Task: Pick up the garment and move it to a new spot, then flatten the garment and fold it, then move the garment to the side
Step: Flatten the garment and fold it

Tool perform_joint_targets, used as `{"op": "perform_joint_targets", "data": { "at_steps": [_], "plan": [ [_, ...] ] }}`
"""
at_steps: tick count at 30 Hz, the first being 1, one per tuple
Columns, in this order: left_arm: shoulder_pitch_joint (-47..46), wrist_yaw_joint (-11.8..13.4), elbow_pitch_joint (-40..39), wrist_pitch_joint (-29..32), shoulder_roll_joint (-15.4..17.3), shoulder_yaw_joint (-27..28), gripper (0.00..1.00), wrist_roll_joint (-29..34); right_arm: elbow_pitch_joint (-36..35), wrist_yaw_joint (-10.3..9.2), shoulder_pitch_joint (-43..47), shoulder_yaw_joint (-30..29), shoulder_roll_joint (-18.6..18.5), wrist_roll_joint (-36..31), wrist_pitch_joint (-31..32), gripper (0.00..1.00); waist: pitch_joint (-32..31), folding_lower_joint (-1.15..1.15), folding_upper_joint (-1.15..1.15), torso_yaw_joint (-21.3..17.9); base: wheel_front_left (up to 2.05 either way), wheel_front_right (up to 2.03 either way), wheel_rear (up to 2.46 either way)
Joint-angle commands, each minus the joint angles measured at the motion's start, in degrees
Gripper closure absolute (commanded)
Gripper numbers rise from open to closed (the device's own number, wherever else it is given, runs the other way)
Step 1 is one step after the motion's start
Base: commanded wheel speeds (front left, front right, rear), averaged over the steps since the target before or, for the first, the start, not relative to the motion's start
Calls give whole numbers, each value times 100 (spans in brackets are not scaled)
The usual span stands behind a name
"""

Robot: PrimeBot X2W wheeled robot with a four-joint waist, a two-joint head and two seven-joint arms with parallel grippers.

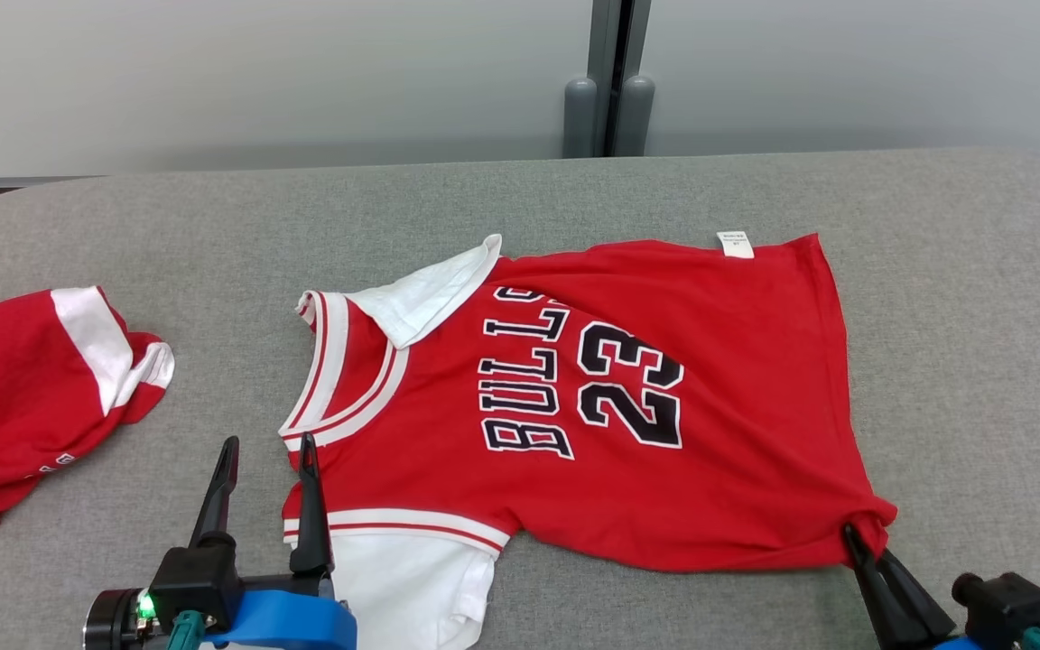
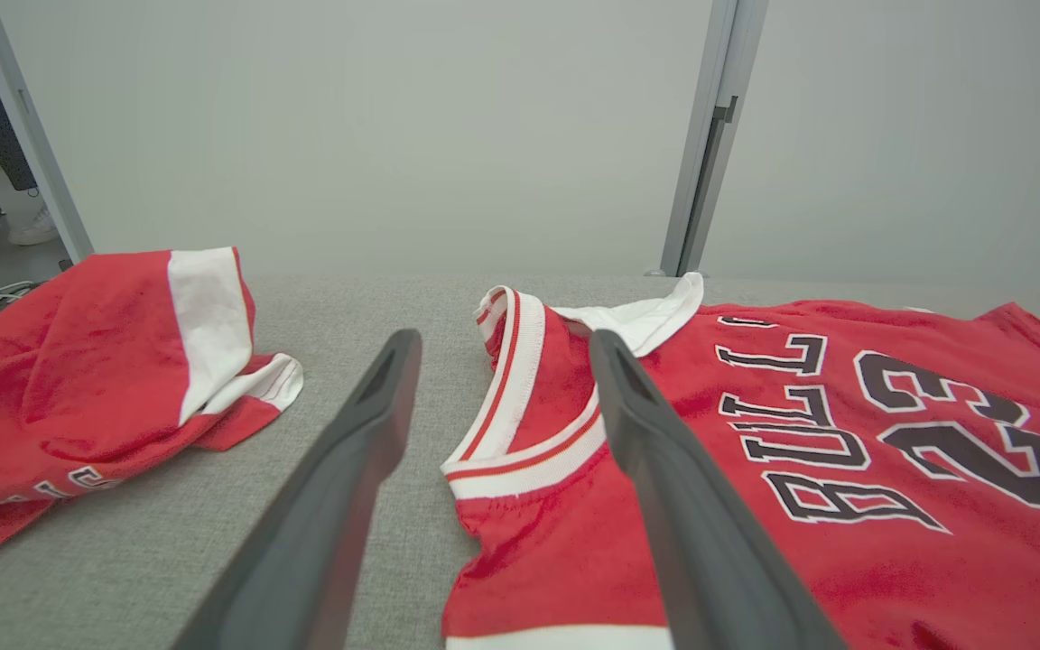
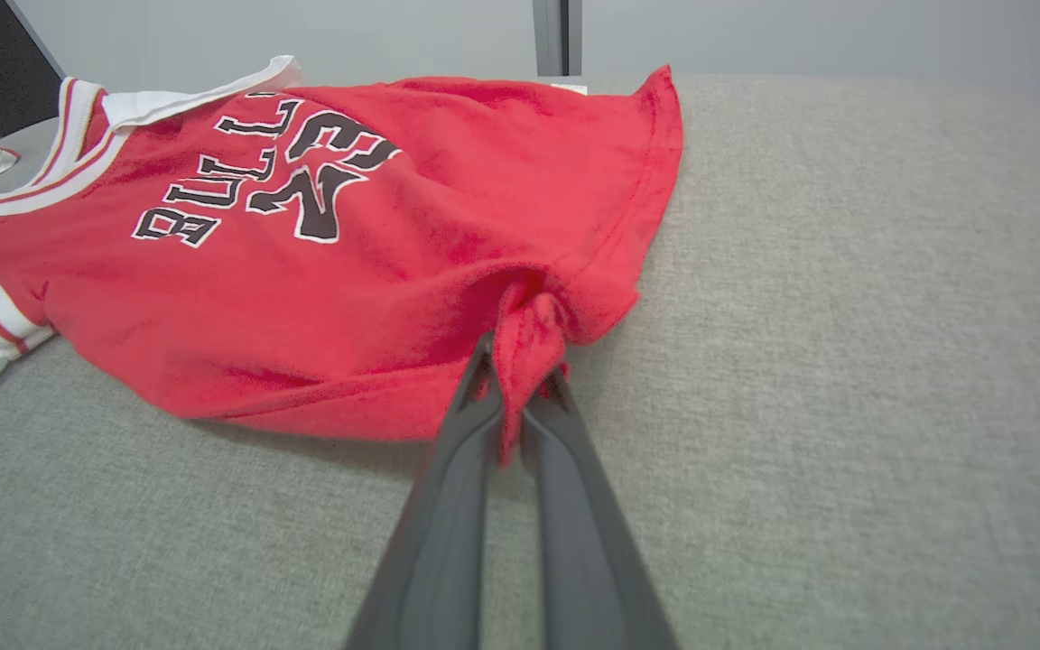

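A red jersey shirt (image 1: pixel 710 406) with white sleeves and striped red-and-white trim lies spread on the grey fabric-covered surface (image 1: pixel 935 361), between the two pincers. Its long axis runs from one pincer to the other, with the neckline at the left pincer (image 1: pixel 268 442) and the hem at the right pincer (image 1: pixel 858 542).

The right pincer is clamped on the near hem corner, where the cloth gathers into a small bunch at its tips. The left pincer stands wide and holds nothing. Its right finger lies over the red shoulder beside the neck trim and its left finger over bare surface, though whether either touches is hard to tell.

Black, white-edged print on the chest reads "BULL", then a letter partly under the folded-over white sleeve (image 1: pixel 434 289), with "23" beside it. The letter tops face the left pincer. A small white label (image 1: pixel 735 244) sticks out at the far hem corner, well beyond the right pincer, its print too small to read.

Left of the left pincer, apart from the shirt, lies a crumpled red garment (image 1: pixel 32 388) with a white stripe.
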Motion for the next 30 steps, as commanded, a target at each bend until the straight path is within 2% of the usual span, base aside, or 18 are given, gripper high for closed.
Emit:
{"op": "perform_joint_targets", "data": {
  "at_steps": [1, 3, 4, 5, 11, 15, 23, 30],
  "plan": [
    [49, -20, -4, -1, -1, 39, 0, 24, -86, 1, 201, -48, -21, -13, -4, 100, -3, 1, 0, -17, 0, 0, 0],
    [93, -33, 0, -2, -1, 65, 0, 28, -99, 1, 398, -147, 8, 35, -4, 100, -14, 1, 0, -41, 0, 0, 0],
    [107, -35, 3, -1, -1, 75, 0, 25, -98, 1, 452, -201, 8, -19, -4, 44, -16, 1, 0, -51, 0, 0, 0],
    [113, -35, 8, -1, -1, 80, 0, 20, -89, 1, 485, -234, 25, -51, -4, 0, -19, 1, 0, -61, 0, 0, 0],
    [143, -49, 18, -2, 0, 115, 0, 45, -260, 1, 455, -530, 217, -174, -4, 0, -97, 1, 0, -135, 0, 0, 0],
    [247, -82, -51, -1, 0, 254, 0, 153, -759, 1, 232, -833, 454, -405, -4, 0, -279, 1, 0, -235, 0, 0, 0],
    [426, -85, -94, -1, 0, 388, 0, 270, -1143, 2, 98, -849, 813, -721, -4, 0, -519, 1, 0, -282, 0, 0, 0],
    [595, 2, -100, -1, -1, 499, 0, 407, -1073, 2, 372, -811, 1062, -1056, -4, 0, -726, 1, 0, -233, 0, 0, 0]
  ]
}}
